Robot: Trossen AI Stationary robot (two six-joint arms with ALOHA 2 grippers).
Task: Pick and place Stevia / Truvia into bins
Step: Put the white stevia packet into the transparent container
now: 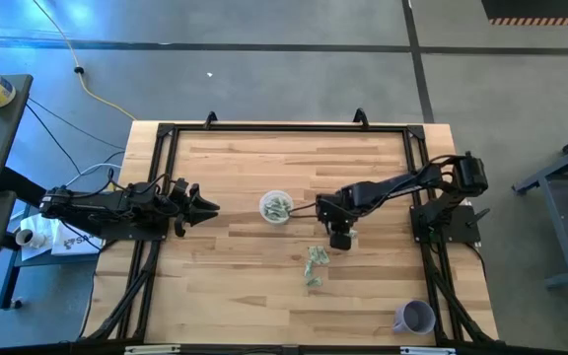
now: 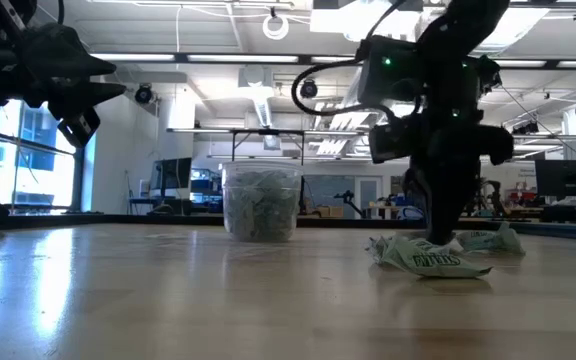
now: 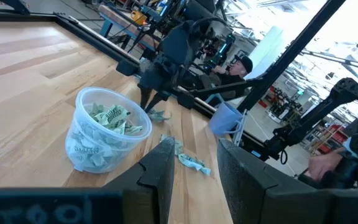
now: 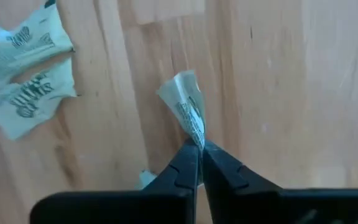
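Right gripper [image 4: 199,155] is angled down at the worktop [image 1: 235,266], fingers clenched on one packet [image 4: 188,106]; loose packets [image 4: 27,74] lie beside. Left gripper [image 1: 205,207] waits with fingers apart, cup [image 1: 275,207] ahead.

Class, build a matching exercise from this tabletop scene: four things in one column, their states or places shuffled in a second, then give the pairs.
1. right pincer
2. left pincer
3. clear cup
4. purple cup

A. near the table's front right corner
B. holds many green-and-white packets
C. shut on one packet
D. open, waiting at the table's left

Pairs: 1-C, 2-D, 3-B, 4-A
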